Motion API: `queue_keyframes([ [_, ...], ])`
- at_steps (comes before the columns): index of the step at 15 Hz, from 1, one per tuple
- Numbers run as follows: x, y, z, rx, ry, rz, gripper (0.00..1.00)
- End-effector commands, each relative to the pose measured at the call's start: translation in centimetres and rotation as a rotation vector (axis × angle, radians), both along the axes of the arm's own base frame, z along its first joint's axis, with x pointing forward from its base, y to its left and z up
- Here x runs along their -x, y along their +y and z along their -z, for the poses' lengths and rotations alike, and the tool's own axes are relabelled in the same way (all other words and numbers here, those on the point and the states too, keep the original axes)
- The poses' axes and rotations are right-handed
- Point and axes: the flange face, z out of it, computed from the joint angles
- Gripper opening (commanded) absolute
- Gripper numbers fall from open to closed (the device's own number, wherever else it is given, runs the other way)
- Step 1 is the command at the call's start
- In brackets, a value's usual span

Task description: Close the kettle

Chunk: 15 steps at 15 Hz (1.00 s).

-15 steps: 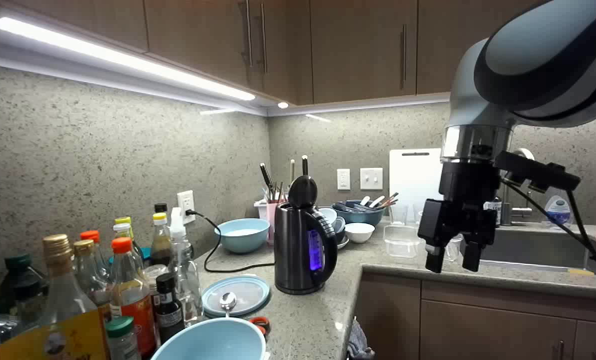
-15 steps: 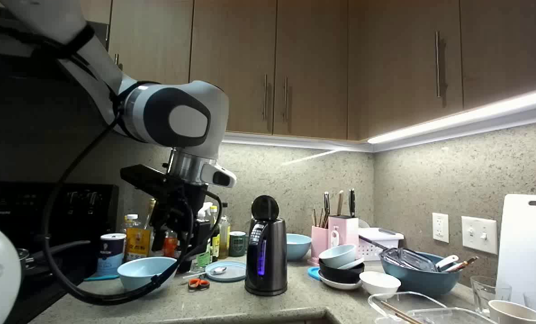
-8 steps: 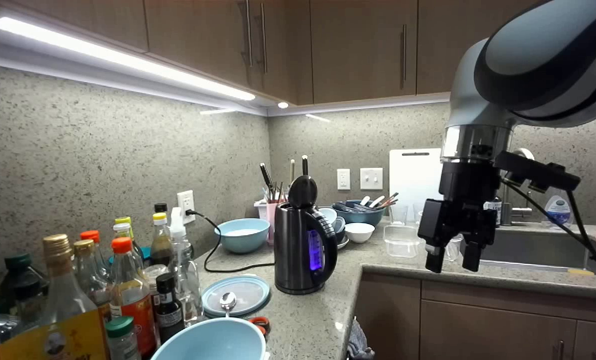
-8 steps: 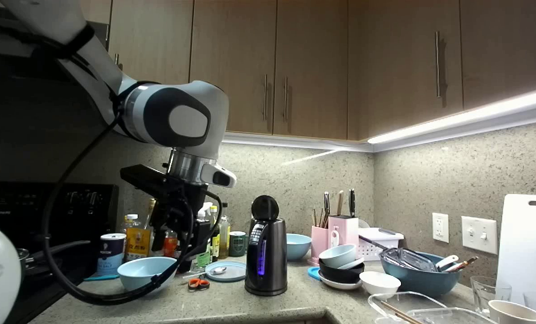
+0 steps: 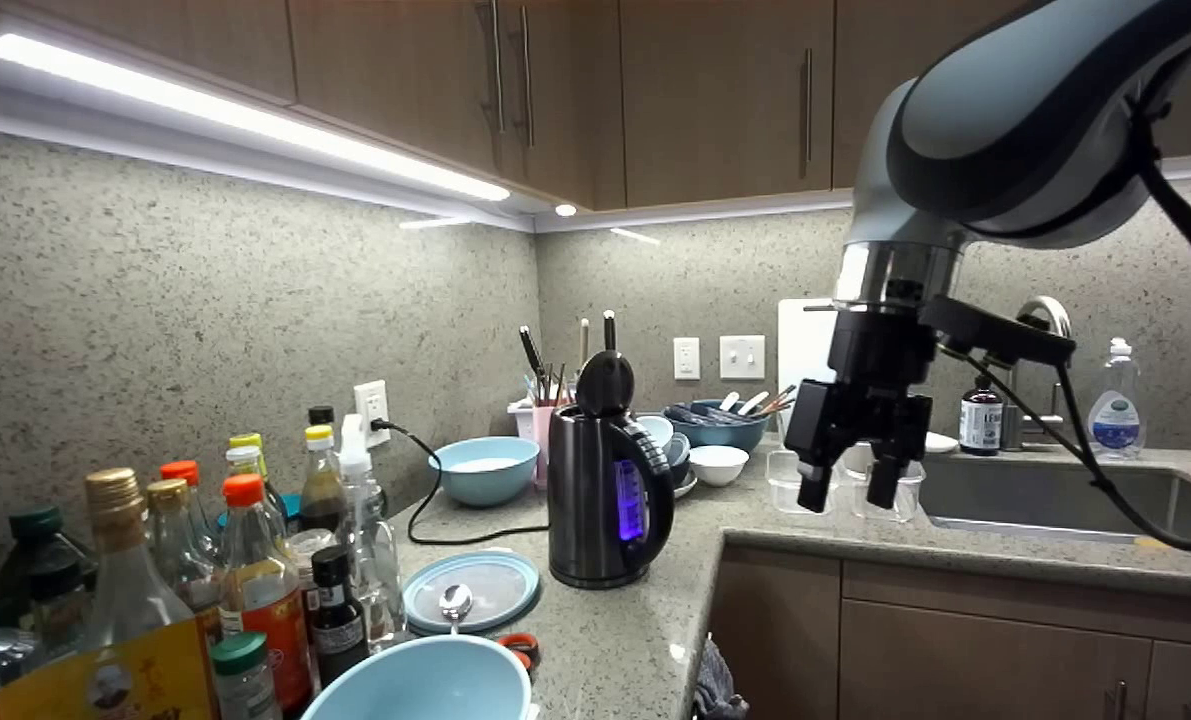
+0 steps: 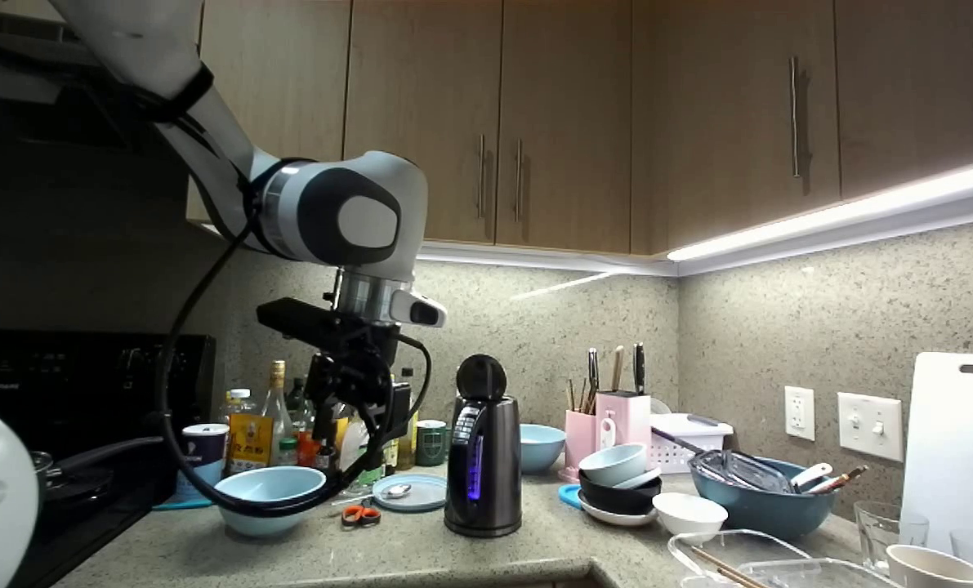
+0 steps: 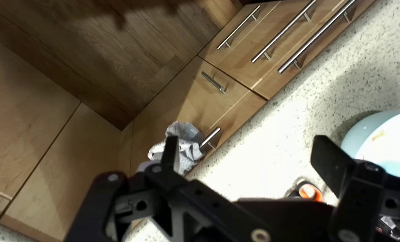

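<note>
The kettle stands upright on the counter in both exterior views, its dark body (image 5: 580,500) (image 6: 498,465) glowing purple at the water window. Its round lid (image 5: 606,383) (image 6: 481,377) is open and stands up above the rim. My gripper (image 5: 848,488) points down, apart from the kettle, right of it in an exterior view. It is left of the kettle in an exterior view, where the gripper (image 6: 359,425) is partly hidden by cables. In the wrist view my gripper (image 7: 247,148) is open with nothing between the fingers. The kettle is out of the wrist view.
A light blue bowl (image 5: 425,680) (image 6: 270,494), orange-handled scissors (image 6: 360,514) and a lid plate with a spoon (image 5: 470,590) lie near the kettle. Glass bottles (image 5: 255,570) crowd the wall side. Stacked bowls (image 6: 617,498) stand beyond the kettle. The kettle's cord (image 5: 475,541) runs to the wall.
In the last half second my arm has moved the gripper a little toward the kettle and slightly up. Before that it was still. The kettle and its open lid have not moved.
</note>
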Motion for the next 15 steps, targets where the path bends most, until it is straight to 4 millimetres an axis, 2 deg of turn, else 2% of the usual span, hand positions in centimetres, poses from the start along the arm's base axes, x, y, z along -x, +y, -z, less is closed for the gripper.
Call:
queue_keyframes([
  [1,-5.3,1.3,-0.6,0.059,-0.053,-0.060,1.00],
  [4,-9.1,3.0,-2.0,0.097,-0.137,-0.072,1.00],
  [6,-10.8,4.0,-2.7,0.092,-0.188,-0.052,1.00],
  [7,-9.2,3.2,-2.5,0.084,-0.155,-0.067,1.00],
  [9,-10.5,3.8,-2.6,0.083,-0.173,-0.067,1.00],
  [13,-10.8,3.9,-2.5,0.082,-0.172,-0.067,1.00],
  [15,-12.5,4.1,-2.2,0.080,-0.213,-0.058,1.00],
])
